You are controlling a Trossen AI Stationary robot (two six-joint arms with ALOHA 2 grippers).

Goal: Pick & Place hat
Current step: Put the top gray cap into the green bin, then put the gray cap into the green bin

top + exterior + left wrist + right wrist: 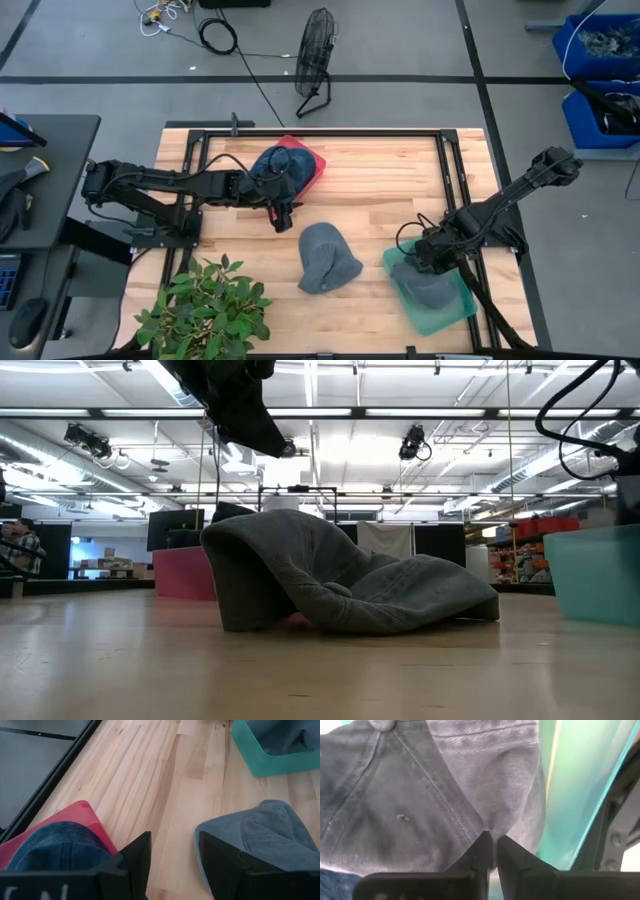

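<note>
A grey cap (325, 258) lies mid-table on its brim and crumpled crown (340, 585), untouched. My left gripper (285, 215) hangs open above the wood between this cap (265, 835) and a red bin (310, 160); its fingers (172, 855) touch nothing. The red bin holds a blue denim hat (275, 165) (55, 845). My right gripper (425, 262) is down in the teal bin (460, 305), shut on a second grey cap (432, 287) that lies in it (420, 795). My right gripper pinches a small fold of the cap's crown cloth (487, 827) between its two fingertips (481, 851), coming from above and slanting down. Creases in the cloth run toward the fingertips. The cap lies in the teal bin, below the gripper.
A potted plant (210, 310) stands at the table's near left corner. The black frame rails (320, 130) run round the table's edges. Bare wood (380, 190) lies between the red bin and the teal bin. A fan (315, 60) stands on the floor beyond the far edge.
</note>
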